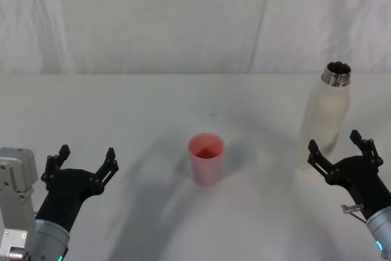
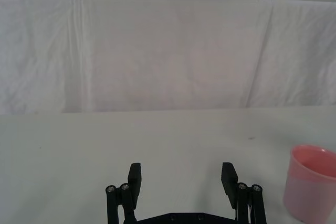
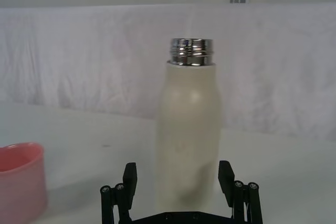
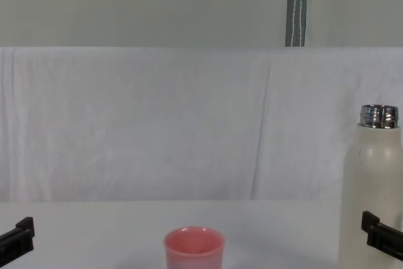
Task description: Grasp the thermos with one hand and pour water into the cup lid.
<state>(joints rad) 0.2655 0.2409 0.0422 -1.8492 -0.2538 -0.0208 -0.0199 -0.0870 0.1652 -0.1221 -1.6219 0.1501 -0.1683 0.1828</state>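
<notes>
Both grippers sit nearest in the head view, at the table's near edge: the left gripper (image 1: 85,162) by the near left corner, the right gripper (image 1: 339,145) by the near right corner, each with its fingers spread wide and holding nothing. A white table (image 1: 122,120) runs back to a white cloth backdrop (image 1: 183,16). Standing upright near the middle of the table, closer to the near edge, is the cup lid (image 1: 206,158), a small pink cup with its round rim up. Toward the right edge stands the thermos (image 1: 325,114), tall and cream-white, its silver threaded neck uncapped; it is just beyond the right gripper, apart from its fingertips.

From the left wrist view, the left gripper (image 2: 181,177) spreads over bare table (image 2: 79,150), with the cup lid (image 2: 311,187) off to one side and well apart.

From the right wrist view, the thermos (image 3: 189,129) stands upright straight ahead of the wide right gripper (image 3: 178,174), in line with the gap between the fingers but beyond their tips; the cup lid (image 3: 20,179) stands apart.

From the chest view, the cup lid (image 4: 194,248) is central and the thermos (image 4: 373,187) rises at the right, before the backdrop (image 4: 157,124) and a grey pole (image 4: 297,4).
</notes>
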